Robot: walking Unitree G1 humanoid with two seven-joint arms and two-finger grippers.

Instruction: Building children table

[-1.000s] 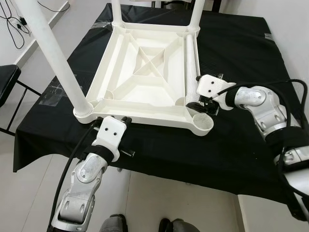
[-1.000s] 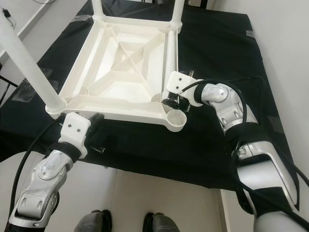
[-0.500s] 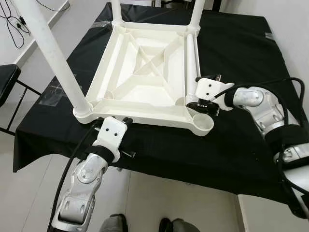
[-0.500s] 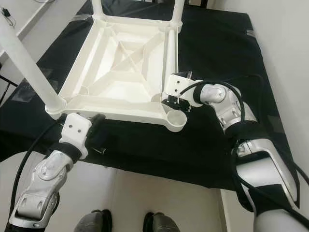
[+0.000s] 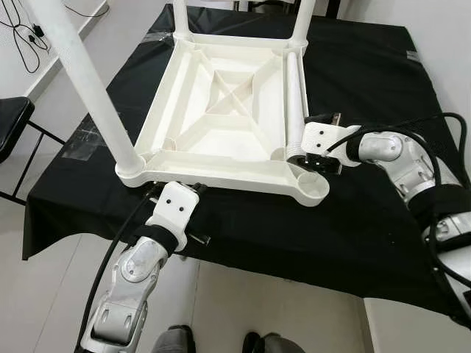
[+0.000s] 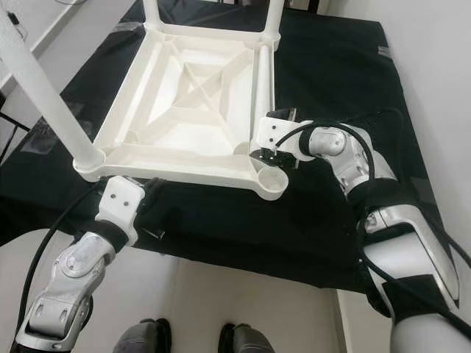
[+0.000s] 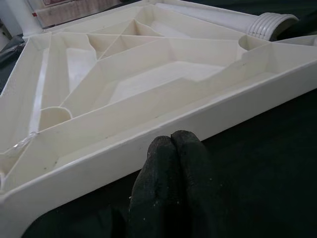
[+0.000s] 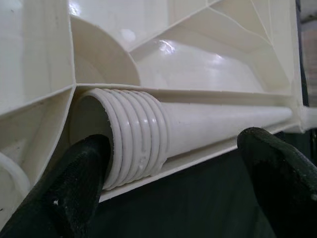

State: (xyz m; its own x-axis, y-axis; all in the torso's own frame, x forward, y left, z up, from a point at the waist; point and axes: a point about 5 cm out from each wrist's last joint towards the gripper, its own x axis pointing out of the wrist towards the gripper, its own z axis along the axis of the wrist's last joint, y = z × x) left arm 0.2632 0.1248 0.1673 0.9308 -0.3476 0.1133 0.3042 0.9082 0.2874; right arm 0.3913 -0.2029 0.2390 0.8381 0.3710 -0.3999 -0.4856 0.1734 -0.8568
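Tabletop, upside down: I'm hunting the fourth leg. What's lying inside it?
A loose leg lies along the tabletop's right rim, threaded end by the empty corner socket, open right pincer around it. Its far end is hidden.

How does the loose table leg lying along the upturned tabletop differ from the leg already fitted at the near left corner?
The loose leg lies flat along the tabletop's right edge; the fitted leg stands upright in its corner socket. The loose leg's ribbed threaded end shows bare between the right gripper's open fingers; the fitted leg's end is seated in its socket. The left gripper rests shut by the rim. Both legs are white plastic tubes.
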